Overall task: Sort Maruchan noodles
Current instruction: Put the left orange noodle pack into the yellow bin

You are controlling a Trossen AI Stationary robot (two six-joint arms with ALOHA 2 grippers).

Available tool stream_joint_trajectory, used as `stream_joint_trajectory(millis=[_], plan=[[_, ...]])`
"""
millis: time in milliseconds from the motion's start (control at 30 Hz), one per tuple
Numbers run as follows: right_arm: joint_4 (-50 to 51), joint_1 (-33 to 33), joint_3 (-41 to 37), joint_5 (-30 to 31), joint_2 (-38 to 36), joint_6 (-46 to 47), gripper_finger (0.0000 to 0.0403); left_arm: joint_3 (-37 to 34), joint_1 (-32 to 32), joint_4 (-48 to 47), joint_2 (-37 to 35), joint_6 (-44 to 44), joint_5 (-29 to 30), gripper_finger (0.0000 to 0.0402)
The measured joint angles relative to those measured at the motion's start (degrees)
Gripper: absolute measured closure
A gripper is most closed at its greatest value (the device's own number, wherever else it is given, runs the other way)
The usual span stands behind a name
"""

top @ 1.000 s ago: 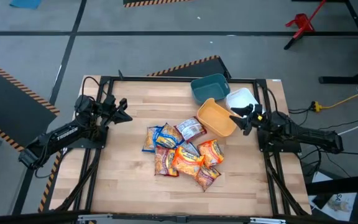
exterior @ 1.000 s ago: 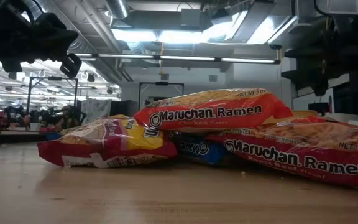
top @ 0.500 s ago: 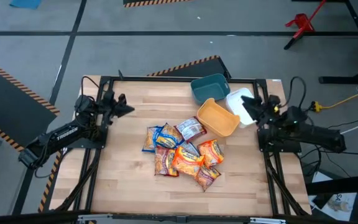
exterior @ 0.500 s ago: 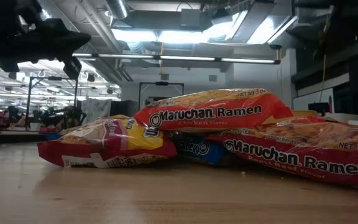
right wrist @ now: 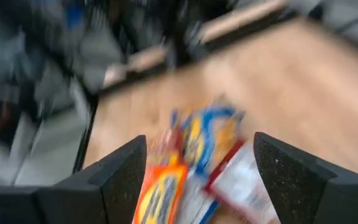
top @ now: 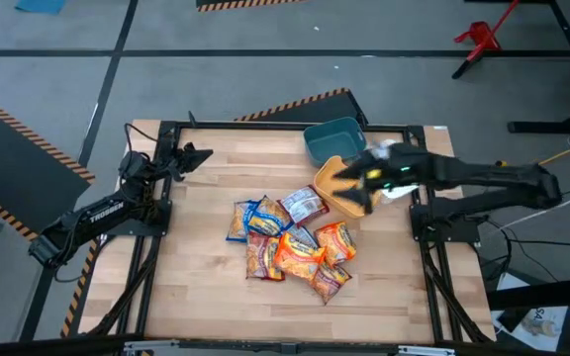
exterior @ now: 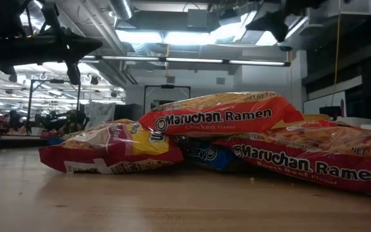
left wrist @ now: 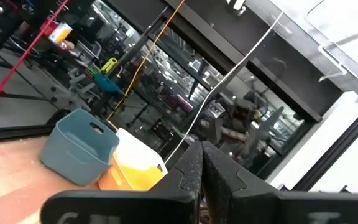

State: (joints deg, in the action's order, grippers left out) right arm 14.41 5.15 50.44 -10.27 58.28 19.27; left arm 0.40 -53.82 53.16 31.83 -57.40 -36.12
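Right now the noodle packets (top: 290, 240) lie heaped together in the middle of the wooden table (top: 196, 297), orange, dark red and blue-and-yellow ones overlapping, with no gripper touching them. Over by the bins, the right gripper (top: 336, 179) reaches across above the yellow bin (top: 347, 194), which sits just beside the teal bin (top: 333, 139) and the white bin (top: 396, 154); its fingers (right wrist: 120, 177) are spread wide with nothing between them. Meanwhile the left gripper (top: 198, 154) hangs near the table's far left corner, well apart from the heap, its fingers (left wrist: 191, 174) pressed together.
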Motion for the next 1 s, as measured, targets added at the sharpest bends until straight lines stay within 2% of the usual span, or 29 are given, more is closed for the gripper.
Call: stream_joint_trajectory(millis=[200, 400, 533, 767, 1000], plan=[[15.6, -8.3, 13.6, -1.8, 18.1, -8.7, 0.0123, 0.0, 0.0, 0.0, 0.0, -1.0, 0.8, 0.0401], [25.8, -12.4, 22.7, -4.5, 30.7, -9.6, 0.0123, 0.0, 0.0, 0.0, 0.0, -0.5, 0.7, 0.0401], [26.1, -14.1, 24.1, -7.3, 35.2, -9.5, 0.0123, 0.0, 0.0, 0.0, 0.0, -0.6, 0.7, 0.0401], [25.4, -14.5, 24.1, -6.2, 40.5, -9.0, 0.012, 0.0, 0.0, 0.0, 0.0, -0.6, 0.7, 0.0401], [24.5, -14.6, 24.1, -8.1, 45.4, -4.6, 0.0073, 0.0, 0.0, 0.0, 0.0, -0.6, 0.7, 0.0401]])
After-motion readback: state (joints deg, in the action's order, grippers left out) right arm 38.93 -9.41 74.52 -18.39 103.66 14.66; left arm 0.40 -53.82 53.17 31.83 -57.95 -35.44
